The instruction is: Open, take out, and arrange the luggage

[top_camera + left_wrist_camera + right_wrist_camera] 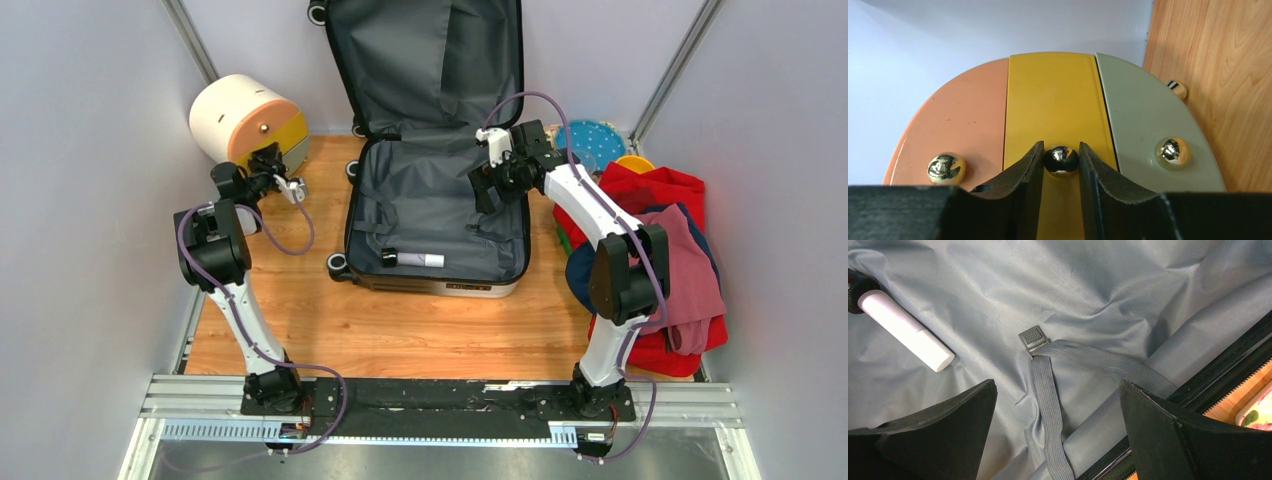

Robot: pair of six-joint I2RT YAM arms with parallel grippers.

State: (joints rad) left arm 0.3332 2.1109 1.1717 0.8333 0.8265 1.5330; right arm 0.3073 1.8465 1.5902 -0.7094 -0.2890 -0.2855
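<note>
Grey-lined hard-shell suitcase (430, 210) is lying open mid-table, its stiff, probably slick shell best taken by the rim, while the right gripper (1056, 385) is hovering spread above its limp webbing strap (1108, 365) and the left gripper (1060, 146) is pinching the shiny knob (1060, 161) of a round cream box (232, 110).

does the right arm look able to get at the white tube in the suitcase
Likely yes. The right gripper hangs open over the suitcase lining, and the white tube lies bare on it, nothing covering it; the loose strap lies off to one side.
</note>
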